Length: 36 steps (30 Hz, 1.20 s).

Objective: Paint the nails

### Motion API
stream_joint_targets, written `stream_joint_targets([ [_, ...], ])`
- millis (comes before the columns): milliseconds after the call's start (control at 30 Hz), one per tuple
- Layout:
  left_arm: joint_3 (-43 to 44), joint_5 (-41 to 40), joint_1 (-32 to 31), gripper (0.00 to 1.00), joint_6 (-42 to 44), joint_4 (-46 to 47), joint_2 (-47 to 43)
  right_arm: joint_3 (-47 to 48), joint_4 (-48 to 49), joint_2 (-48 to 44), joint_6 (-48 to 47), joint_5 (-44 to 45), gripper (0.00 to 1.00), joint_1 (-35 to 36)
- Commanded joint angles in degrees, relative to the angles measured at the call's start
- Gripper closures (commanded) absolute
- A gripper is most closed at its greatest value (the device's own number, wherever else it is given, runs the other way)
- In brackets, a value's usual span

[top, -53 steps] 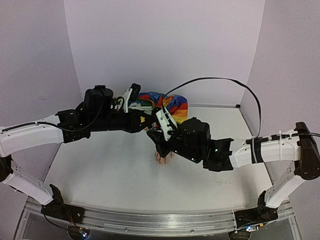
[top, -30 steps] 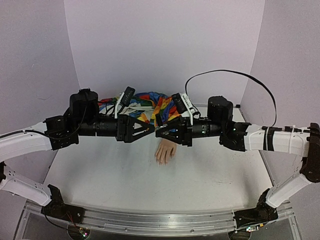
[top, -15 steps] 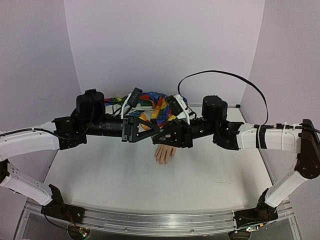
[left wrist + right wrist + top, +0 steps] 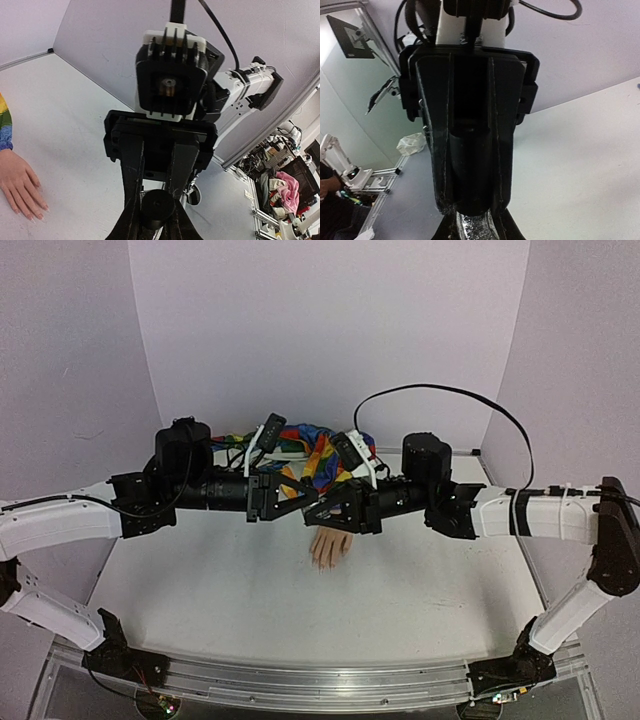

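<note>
As left fingers [image 4: 285, 502] clamp black cap and right fingers [image 4: 336, 508] clamp bottle [image 4: 157, 209], nails [image 4: 36, 216] lie beneath.

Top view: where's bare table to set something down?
Bare table left, right and in front of the mannequin hand. Crowded centre back: left tool, clamping a black cap, meets right tool above the hand; rainbow sleeve behind.

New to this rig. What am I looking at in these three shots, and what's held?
Two robot arms on a table. The wide picture looks down from above and behind: left arm, right arm, tips close together. The other two come from wrist cameras, facing each other. On the table lies a mannequin hand in a rainbow sleeve. The left jaws grip a small black round cap; the right jaws pinch something glittery, perhaps its bottle.
</note>
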Motion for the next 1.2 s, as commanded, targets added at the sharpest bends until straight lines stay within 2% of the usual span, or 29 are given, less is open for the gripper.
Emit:
stream_joint_targets([
  [0,1.62,-7.46,-0.45,1.00,-3.36,3.00,0.30,0.58,-4.56,-3.13,-11.18,25.37,1.00,2.58],
  [33,1.52,-10.94,-0.74,1.00,-3.82,1.84,0.43,0.53,-7.39,-3.82,-14.17,39.02,1.00,5.24],
  [100,2.30,-18.56,-1.39,1.00,-5.23,-2.97,1.02,-0.28,-6.05,-2.76,-19.96,71.70,1.00,11.94],
  [133,2.88,-21.18,-1.58,1.00,-5.79,-4.97,1.51,-0.35,-4.13,-1.27,-22.73,80.86,1.00,13.61],
  [200,4.20,-24.43,-1.81,1.00,-6.60,-8.41,2.70,1.00,-2.75,1.49,-23.15,88.45,1.00,14.38],
  [267,5.21,-24.66,-1.80,1.00,-7.18,-10.12,3.43,1.81,-2.49,2.43,-22.61,84.12,1.00,14.33],
  [367,5.52,-22.91,-1.80,1.00,-7.05,-10.47,3.03,1.63,-2.05,1.88,-22.77,68.03,1.00,13.69],
  [433,5.36,-21.55,-1.74,0.95,-6.57,-10.48,2.32,0.82,-2.10,0.91,-23.04,57.83,1.00,12.94],
  [600,5.49,-15.54,-1.36,0.68,-5.02,-10.37,0.50,-1.27,-3.06,-2.79,-21.67,39.30,1.00,10.95],
  [700,5.56,-12.51,-1.00,0.44,-4.19,-10.33,-0.61,-1.74,-3.27,-4.70,-17.73,29.11,1.00,8.96],
  [767,5.23,-11.25,-0.63,0.36,-3.88,-10.30,-1.77,-2.00,-3.28,-6.04,-16.18,23.51,1.00,7.50],
  [900,4.61,-8.57,0.21,0.29,-3.40,-9.85,-3.94,-1.53,-3.10,-7.33,-13.84,14.68,1.00,5.00],
  [1000,3.87,-5.75,0.23,0.29,-3.27,-7.89,-4.91,-0.29,-3.03,-7.00,-12.70,9.88,1.00,4.33],
  [1167,3.32,-1.53,0.23,0.38,-3.67,-3.59,-5.55,1.32,-3.01,-5.73,-11.61,6.48,1.00,4.11],
])
